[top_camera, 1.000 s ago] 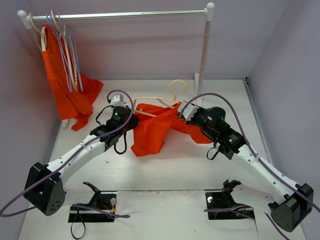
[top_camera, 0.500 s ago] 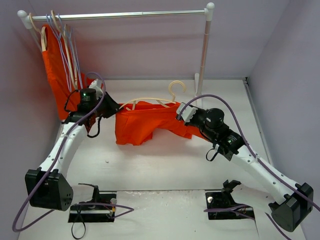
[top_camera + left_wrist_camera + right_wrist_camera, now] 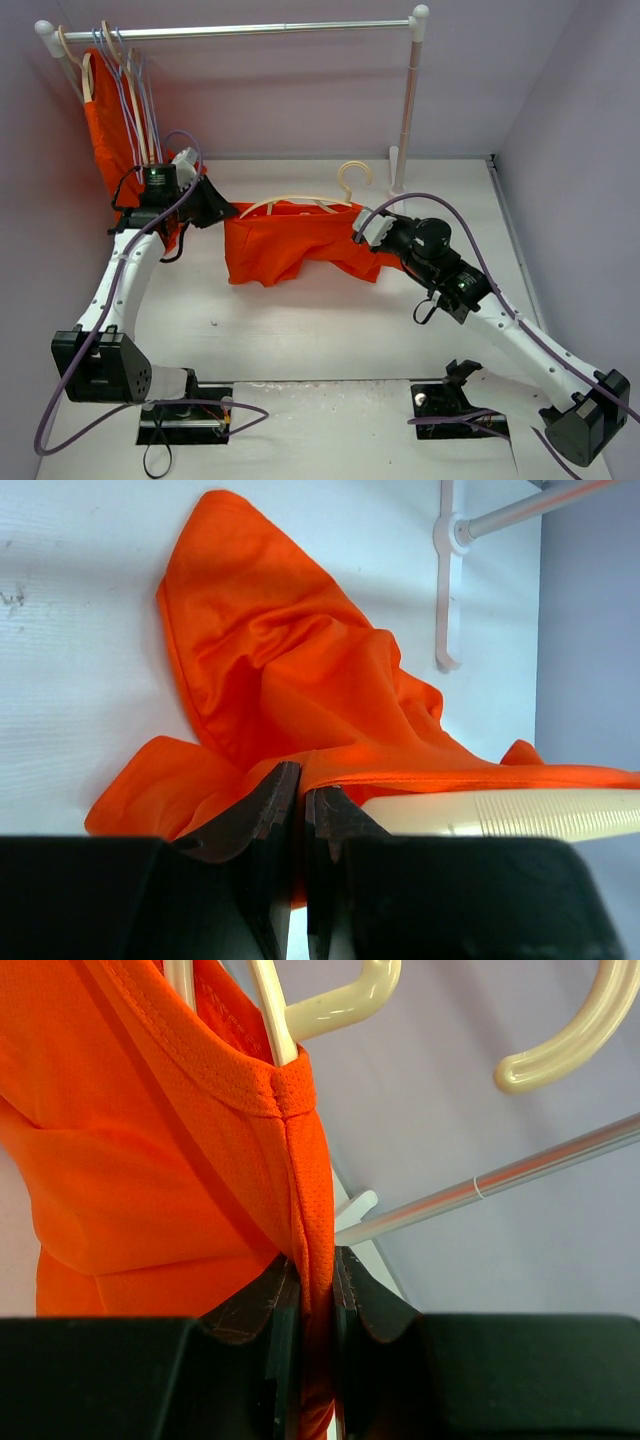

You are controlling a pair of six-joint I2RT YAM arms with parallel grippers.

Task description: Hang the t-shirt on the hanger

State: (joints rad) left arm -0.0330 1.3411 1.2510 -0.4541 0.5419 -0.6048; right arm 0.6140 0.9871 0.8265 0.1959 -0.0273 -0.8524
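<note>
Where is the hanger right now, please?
In the top view, the hanger sits mid-table at the far edge of the t-shirt, hook near the rack post.

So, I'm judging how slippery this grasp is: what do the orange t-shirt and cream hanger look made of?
The t-shirt: thin synthetic-looking knit, matte, with a fine pinhole mesh visible close up; it drapes in soft folds. The hanger: probably moulded plastic, smooth with a slight sheen and fine ridges along its arm; painted wood can't be ruled out.

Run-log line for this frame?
left tool shut on t-shirt | right tool shut on t-shirt | t-shirt stretched between tools | hanger partly inside, hook out
</note>
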